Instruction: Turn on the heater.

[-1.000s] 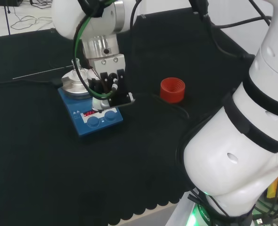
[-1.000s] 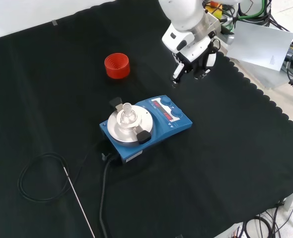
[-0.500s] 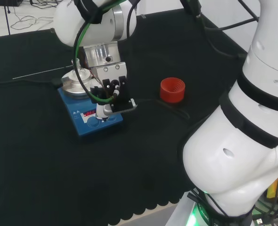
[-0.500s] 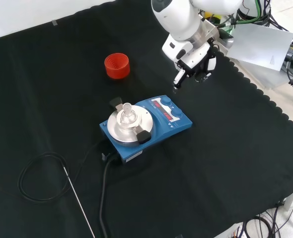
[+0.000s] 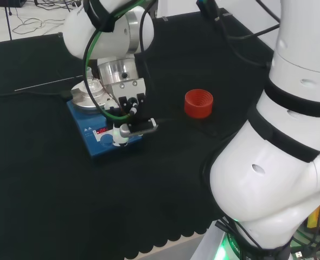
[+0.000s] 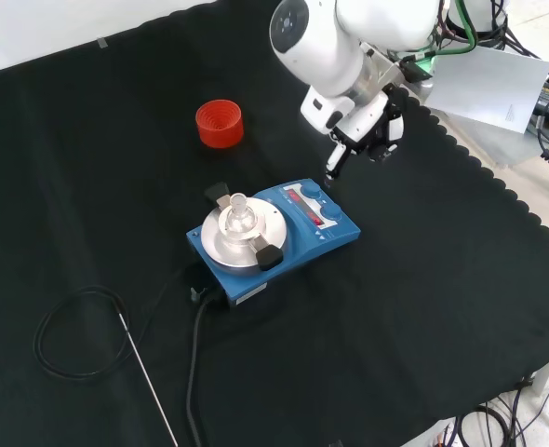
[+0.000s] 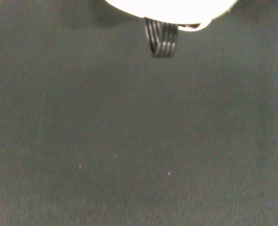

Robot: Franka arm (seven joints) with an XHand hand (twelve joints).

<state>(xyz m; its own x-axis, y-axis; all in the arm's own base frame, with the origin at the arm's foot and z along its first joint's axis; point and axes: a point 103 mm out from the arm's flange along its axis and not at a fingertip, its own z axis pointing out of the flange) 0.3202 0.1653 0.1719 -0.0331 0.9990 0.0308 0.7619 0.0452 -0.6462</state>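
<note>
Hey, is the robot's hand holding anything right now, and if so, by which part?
Nothing is held. The hand hangs over the knob end of the blue heater, with one finger pointing down toward it.

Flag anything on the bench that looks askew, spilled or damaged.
Nothing stands out. The blue heater sits flat with a small glass flask upright on its plate, the red ribbed ring stands apart, and the hand hangs above the heater's knobs.
</note>
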